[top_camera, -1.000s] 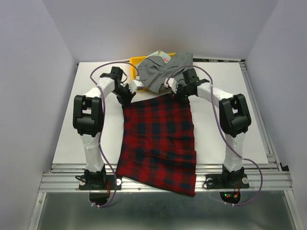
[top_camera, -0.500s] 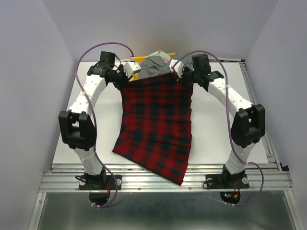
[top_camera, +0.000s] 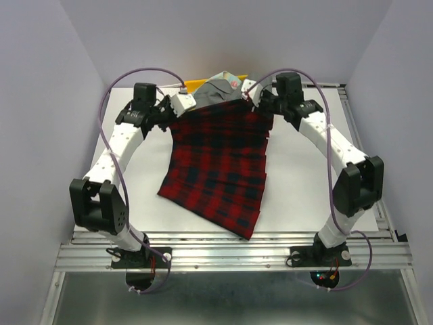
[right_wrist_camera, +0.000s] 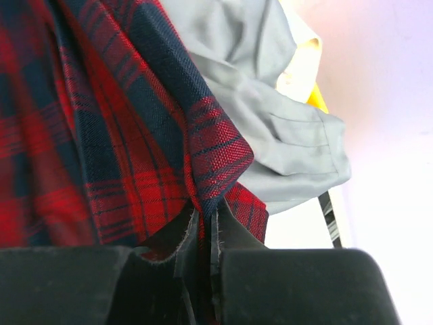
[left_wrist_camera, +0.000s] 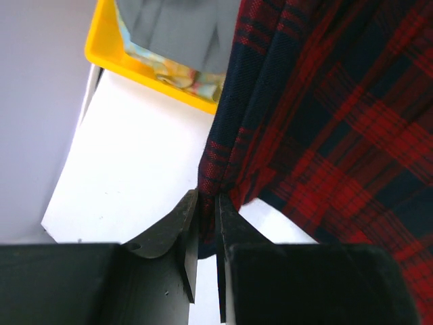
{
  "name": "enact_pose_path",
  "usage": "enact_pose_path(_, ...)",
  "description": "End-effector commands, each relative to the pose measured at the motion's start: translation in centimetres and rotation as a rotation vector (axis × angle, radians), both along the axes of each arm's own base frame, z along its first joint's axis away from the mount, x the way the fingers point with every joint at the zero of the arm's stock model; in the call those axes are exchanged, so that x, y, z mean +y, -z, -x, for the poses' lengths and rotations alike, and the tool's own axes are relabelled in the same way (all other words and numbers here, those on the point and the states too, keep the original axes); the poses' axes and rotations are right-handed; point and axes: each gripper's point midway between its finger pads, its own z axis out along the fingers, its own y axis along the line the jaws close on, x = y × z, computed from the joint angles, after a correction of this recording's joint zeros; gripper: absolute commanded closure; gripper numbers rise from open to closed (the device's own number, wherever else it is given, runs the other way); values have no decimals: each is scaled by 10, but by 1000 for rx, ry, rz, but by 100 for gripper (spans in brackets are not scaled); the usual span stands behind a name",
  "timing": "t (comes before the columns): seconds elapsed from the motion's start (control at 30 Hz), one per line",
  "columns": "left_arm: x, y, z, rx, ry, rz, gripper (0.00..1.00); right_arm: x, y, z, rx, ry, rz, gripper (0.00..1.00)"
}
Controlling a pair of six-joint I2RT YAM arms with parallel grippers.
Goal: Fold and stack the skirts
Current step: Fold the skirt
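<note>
**Top external view.** The plaid skirt (top_camera: 216, 162) is held up by its far edge, which is stretched between the left pincer (top_camera: 177, 108) and the right pincer (top_camera: 254, 101). Its near hem is trailed askew on the white surface (top_camera: 304, 176). The grey skirt (top_camera: 216, 93) and the floral skirt (top_camera: 230, 80) are heaped in the yellow tray (top_camera: 193, 85) at the far edge, just behind the raised cloth. For a clean fold, it is judged that both corners should be carried level and at one pace. The edge should be kept taut and kept clear of the heap. The room is closed in by pale walls (top_camera: 54, 68) on three sides, and a metal rail (top_camera: 230, 254) is bolted along the near edge.

**Left wrist view.** The left pincer (left_wrist_camera: 206, 203) is pressed together on a gathered corner of the plaid cloth. Only a narrow bunch is caught, so a gentle pull is advised lest it slip. Bare white surface is seen below.

**Right wrist view.** The right pincer (right_wrist_camera: 203, 220) is likewise pinched on the opposite plaid corner, and the grey skirt is seen just beyond it.
</note>
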Motion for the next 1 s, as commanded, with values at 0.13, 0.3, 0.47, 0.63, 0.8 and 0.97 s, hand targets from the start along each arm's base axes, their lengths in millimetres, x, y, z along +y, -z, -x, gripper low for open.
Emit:
enact_pose_path(0.13,21,1,53,-88,127,-149,100,-8,17,98,-33,-72,126,99)
enact_pose_path(0.3,27,37,95,-58,232,-233,100,3,52,148,77,-136,169,99)
enact_pose_path(0.47,37,97,132,51,276,-295,100,14,96,187,165,-177,215,99)
enact_pose_path(0.63,37,129,154,96,293,-296,100,16,134,200,207,-172,251,99)
enact_pose_path(0.8,37,154,161,161,269,-301,100,18,142,192,235,-128,249,99)
enact_pose_path(0.97,30,142,139,153,208,-253,100,24,123,167,187,-60,247,99)
